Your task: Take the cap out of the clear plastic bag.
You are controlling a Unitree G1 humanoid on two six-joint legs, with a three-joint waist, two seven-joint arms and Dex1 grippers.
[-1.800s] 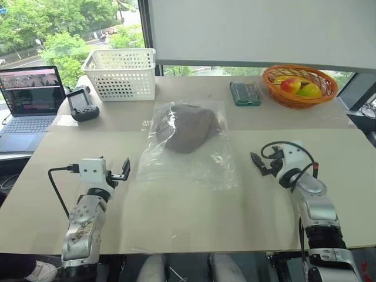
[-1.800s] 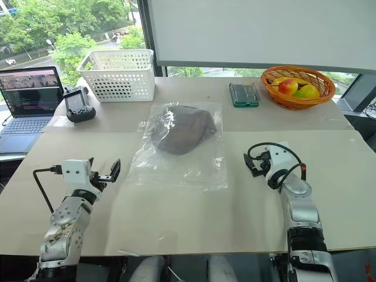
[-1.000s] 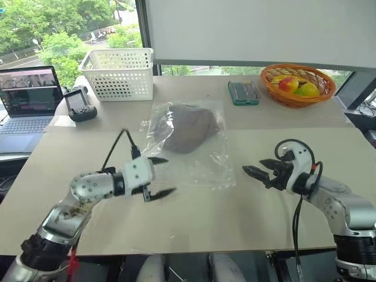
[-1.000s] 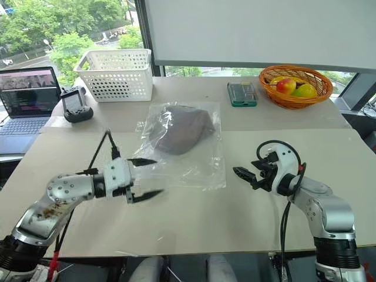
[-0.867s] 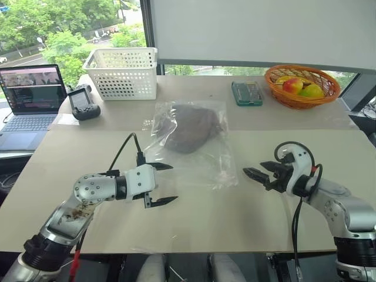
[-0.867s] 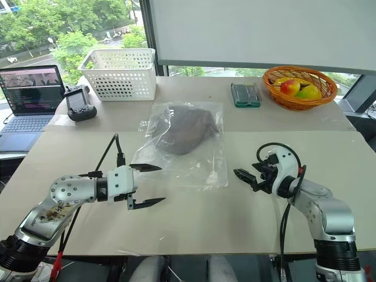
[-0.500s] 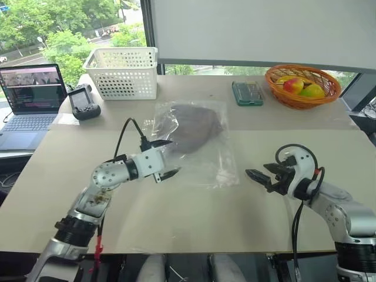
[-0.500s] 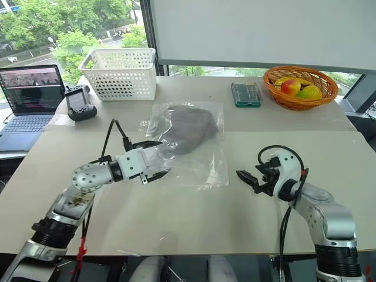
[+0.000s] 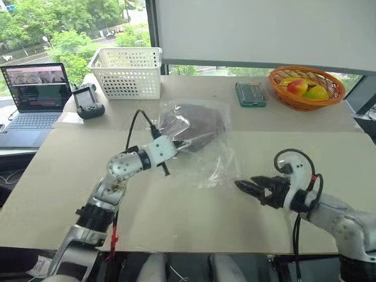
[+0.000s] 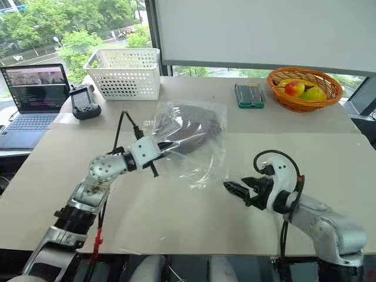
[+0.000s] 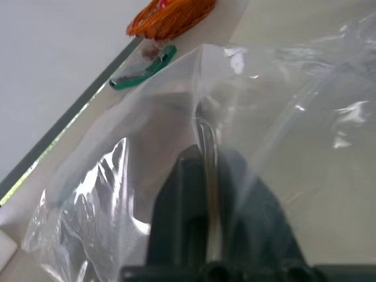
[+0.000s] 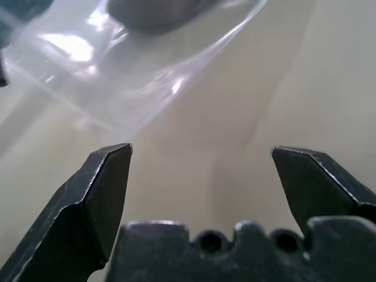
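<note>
The clear plastic bag (image 9: 207, 157) lies mid-table with the brown cap (image 9: 194, 122) inside its far half. My left gripper (image 9: 178, 144) is shut on the bag's left edge; in the left wrist view the film (image 11: 282, 117) is pinched between the closed fingers (image 11: 205, 194) and bunched around them. That side of the bag is lifted and crumpled. My right gripper (image 9: 242, 187) is open just above the table, off the bag's near right corner and not touching it. The right wrist view shows the bag (image 12: 117, 76) and the cap (image 12: 147, 12) beyond its spread fingers (image 12: 108, 176).
Along the far edge stand a white perforated basket (image 9: 126, 73), a green box (image 9: 251, 94) and an orange fruit basket (image 9: 305, 85). A laptop (image 9: 32, 94) and a black controller (image 9: 89, 103) sit at the far left. The near table (image 9: 176, 223) is bare.
My left gripper reached forward to the bag's left edge and shut on it, lifting and crumpling that side. My right gripper drew back and left, still open.
</note>
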